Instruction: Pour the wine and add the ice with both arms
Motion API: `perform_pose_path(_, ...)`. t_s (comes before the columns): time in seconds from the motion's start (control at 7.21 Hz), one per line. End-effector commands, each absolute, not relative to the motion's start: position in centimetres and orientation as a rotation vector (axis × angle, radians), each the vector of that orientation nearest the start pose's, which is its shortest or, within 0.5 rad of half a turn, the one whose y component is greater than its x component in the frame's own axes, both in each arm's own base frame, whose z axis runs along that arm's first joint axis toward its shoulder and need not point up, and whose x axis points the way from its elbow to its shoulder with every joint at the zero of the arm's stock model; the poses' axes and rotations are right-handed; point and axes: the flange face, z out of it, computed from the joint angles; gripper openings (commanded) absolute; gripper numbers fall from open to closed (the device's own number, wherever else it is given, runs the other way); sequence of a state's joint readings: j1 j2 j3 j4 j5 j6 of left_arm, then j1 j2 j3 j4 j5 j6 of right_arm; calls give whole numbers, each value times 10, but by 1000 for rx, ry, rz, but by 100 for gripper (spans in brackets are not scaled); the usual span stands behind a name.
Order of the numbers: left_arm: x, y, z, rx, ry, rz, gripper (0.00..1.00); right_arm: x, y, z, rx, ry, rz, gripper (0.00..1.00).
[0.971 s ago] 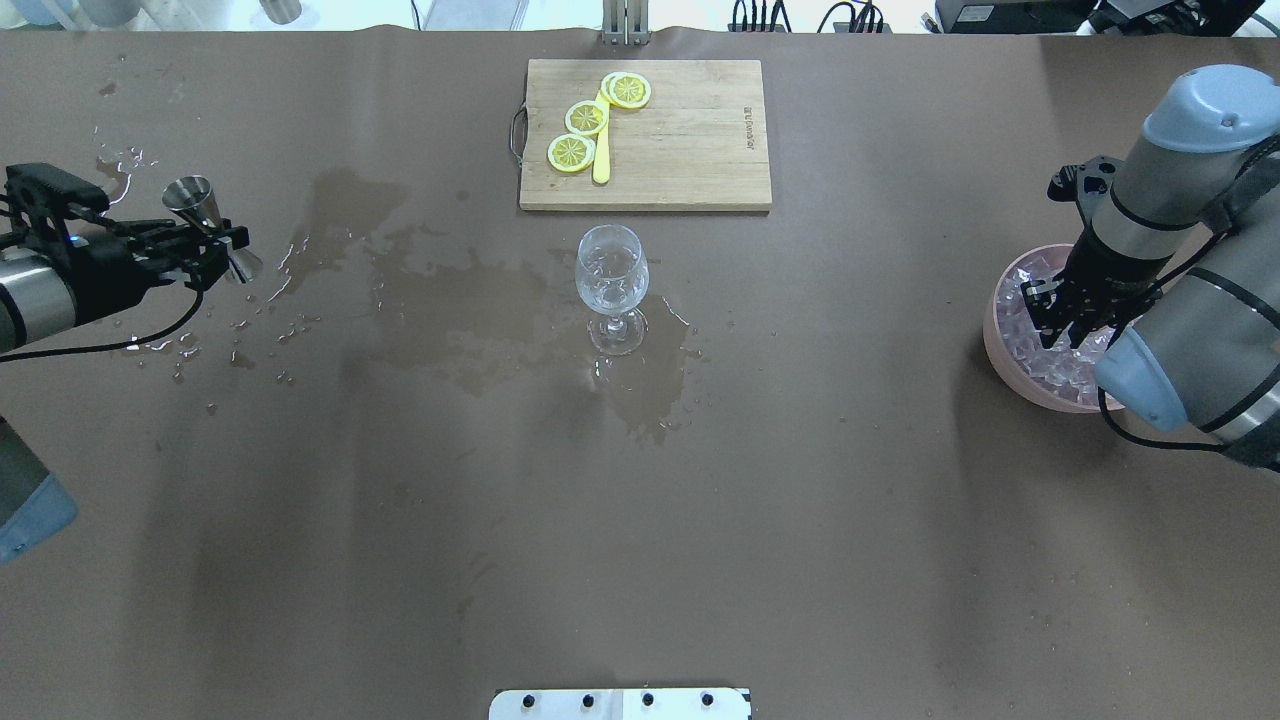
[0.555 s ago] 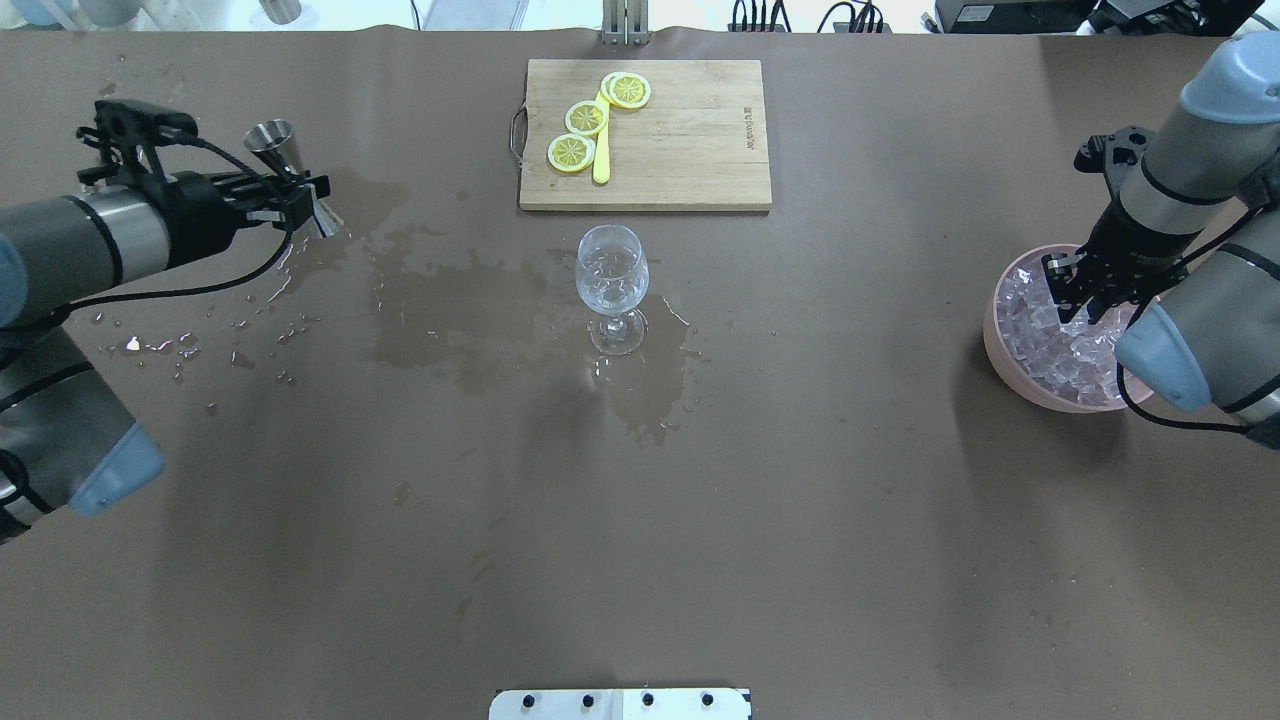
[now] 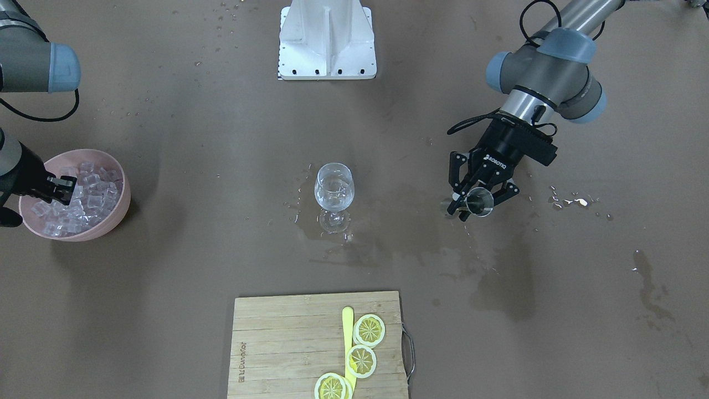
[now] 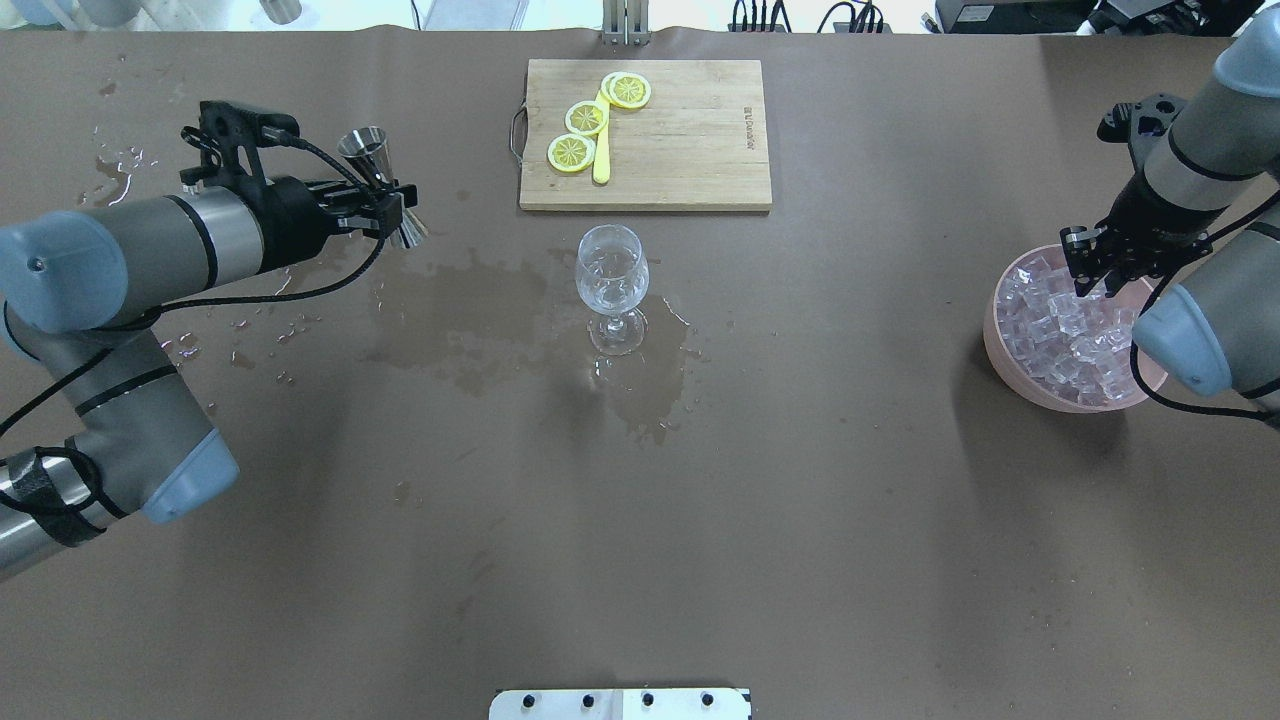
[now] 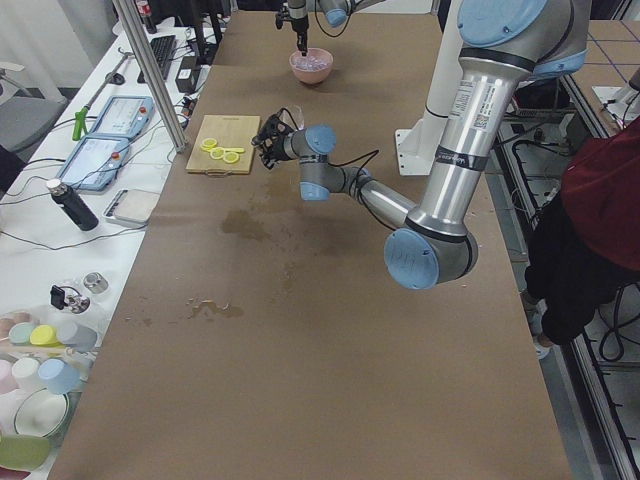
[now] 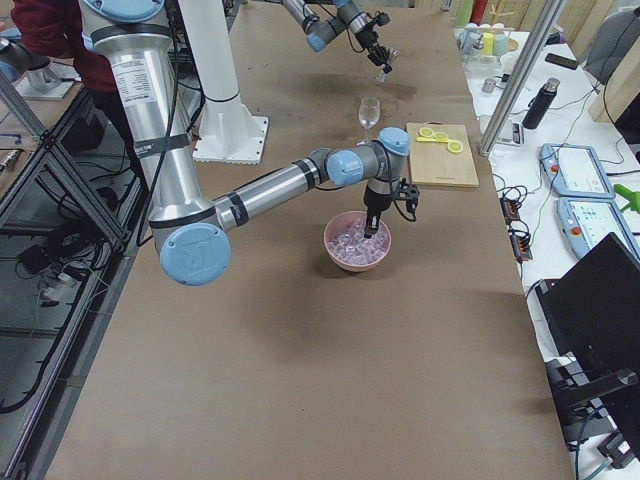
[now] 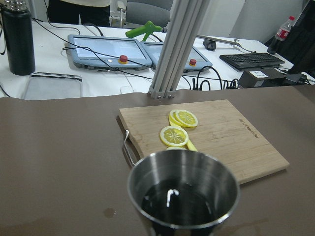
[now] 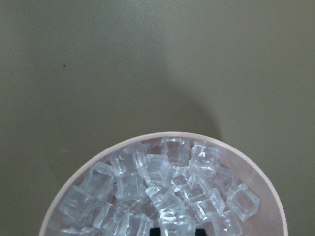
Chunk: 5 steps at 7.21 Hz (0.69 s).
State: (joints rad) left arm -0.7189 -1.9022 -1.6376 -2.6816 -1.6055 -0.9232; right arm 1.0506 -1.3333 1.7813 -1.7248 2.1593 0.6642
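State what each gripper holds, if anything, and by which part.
Left gripper: the jigger, by its narrow waist. Right gripper, over the ice: cannot tell.

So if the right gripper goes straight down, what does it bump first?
Probably the ice in the pink bowl. The right gripper points down, seemingly right above it.

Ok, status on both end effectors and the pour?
Left end effector shut on jigger, wine inside, short of glass. Right end effector over ice, grip unclear. Path: only spill.
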Motion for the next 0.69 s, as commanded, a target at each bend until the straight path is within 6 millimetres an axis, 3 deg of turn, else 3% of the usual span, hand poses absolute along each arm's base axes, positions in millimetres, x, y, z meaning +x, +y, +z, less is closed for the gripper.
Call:
perform_pose_path(0.0,385,-493,296,930,1207,-10,0,-203,-536,438,-44,-658,60,17)
perform_pose_path(0.42,401,-481,251,861,1139,21,0,-193,-538,425,12,-638,65,17)
perform_pose_path(0.56,404,-478,245,889,1128,63,0,-189,-536,418,26,-649,66,17)
